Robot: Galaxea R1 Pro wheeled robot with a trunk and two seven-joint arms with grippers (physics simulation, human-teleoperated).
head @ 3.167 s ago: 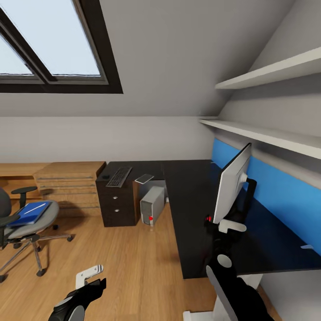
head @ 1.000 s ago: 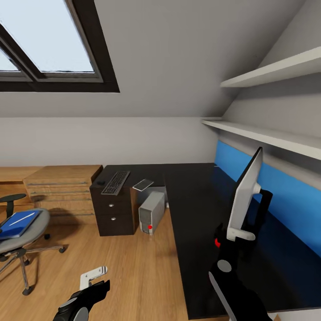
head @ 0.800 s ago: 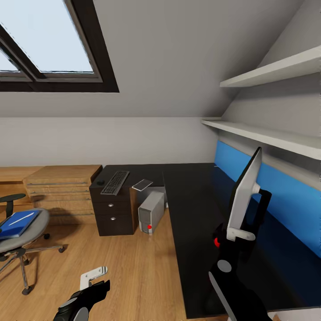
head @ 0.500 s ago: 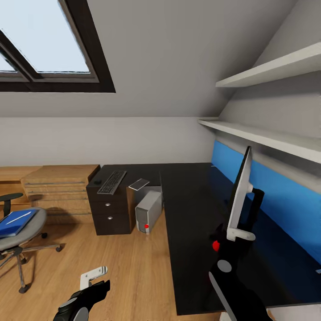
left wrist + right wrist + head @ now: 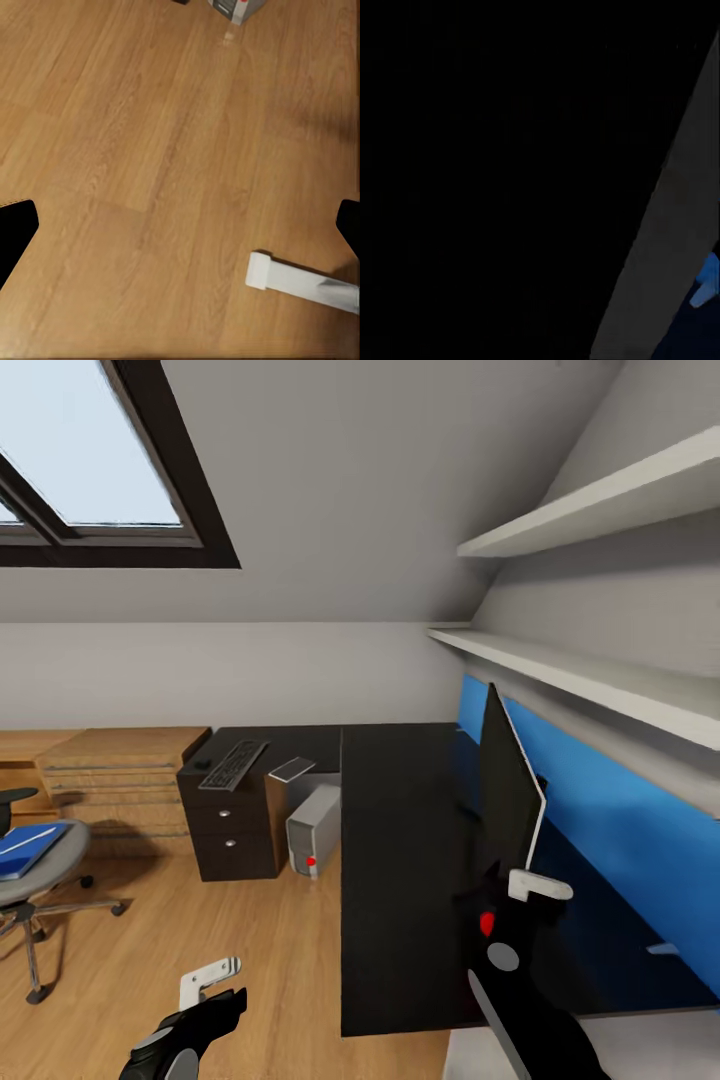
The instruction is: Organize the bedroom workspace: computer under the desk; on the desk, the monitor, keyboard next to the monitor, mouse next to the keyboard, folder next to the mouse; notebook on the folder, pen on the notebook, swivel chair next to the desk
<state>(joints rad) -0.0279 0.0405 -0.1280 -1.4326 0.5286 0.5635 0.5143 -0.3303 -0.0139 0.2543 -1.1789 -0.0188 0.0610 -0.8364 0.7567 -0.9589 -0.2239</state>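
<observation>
Attic bedroom, wood floor, black tabletop (image 5: 400,840) along the blue panel. Right gripper (image 5: 520,875) sits at the monitor (image 5: 508,785), which stands edge-on over the tabletop — looks gripped, though I can't tell the jaws' state. Left gripper (image 5: 205,975) hangs over the floor, jaws spread, empty. Keyboard (image 5: 233,763) and mouse (image 5: 201,764) wait on the far wing, computer (image 5: 313,830) underneath. I'd turn the screen slowly — it's top-heavy — and face it outward.

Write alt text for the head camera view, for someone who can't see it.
The right hand holds a wide black flat monitor upright over a long black L-shaped desk. A flat black keyboard lies on the desk's far wing, with a silver-grey computer tower on the floor beside the drawers.
</observation>
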